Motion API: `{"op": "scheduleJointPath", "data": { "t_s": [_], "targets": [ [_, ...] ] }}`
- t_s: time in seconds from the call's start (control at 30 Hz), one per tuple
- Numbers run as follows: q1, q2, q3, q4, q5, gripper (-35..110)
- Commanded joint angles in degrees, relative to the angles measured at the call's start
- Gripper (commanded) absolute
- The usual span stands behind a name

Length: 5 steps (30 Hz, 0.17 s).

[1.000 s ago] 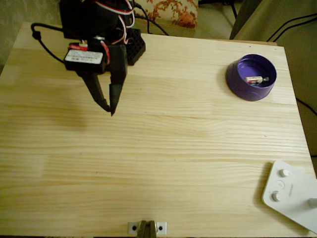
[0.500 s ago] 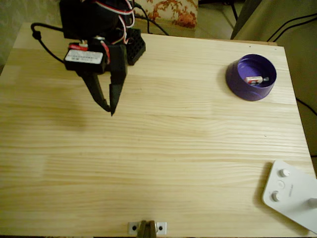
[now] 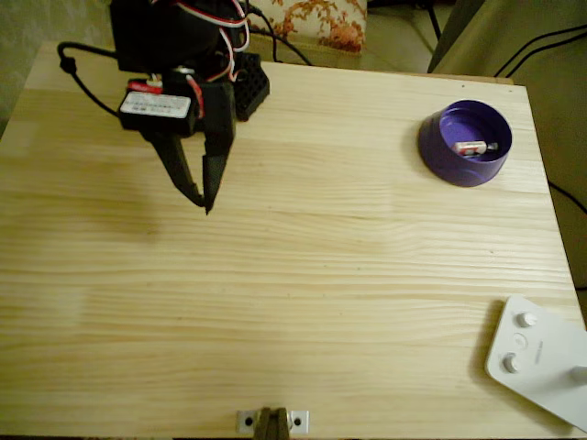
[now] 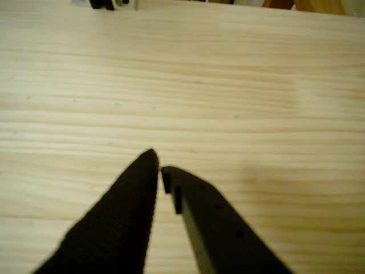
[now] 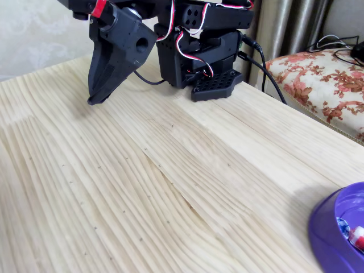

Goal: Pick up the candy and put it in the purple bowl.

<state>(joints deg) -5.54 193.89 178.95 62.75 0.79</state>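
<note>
The candy, white and red with silvery ends, lies inside the purple bowl at the table's far right in the overhead view. In the fixed view the purple bowl sits at the lower right corner with the candy just showing over its rim. My black gripper hangs over bare wood at the upper left, far from the bowl, pointing down. Its fingertips nearly touch, with nothing between them, as the wrist view shows around the gripper. In the fixed view the gripper points down at the left.
The arm's black base with red and white wires stands at the table's far edge. A white device with round buttons lies at the lower right corner. A small metal bracket is fixed at the near edge. A floral cushion lies beyond the table.
</note>
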Motion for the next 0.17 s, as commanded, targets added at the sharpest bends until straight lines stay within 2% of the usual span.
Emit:
{"op": "scheduleJointPath", "data": {
  "t_s": [0.0,0.13],
  "targets": [
    [-0.1,4.0,-0.8,0.6,1.0,0],
    [-0.1,4.0,-0.8,0.6,1.0,0]
  ]
}}
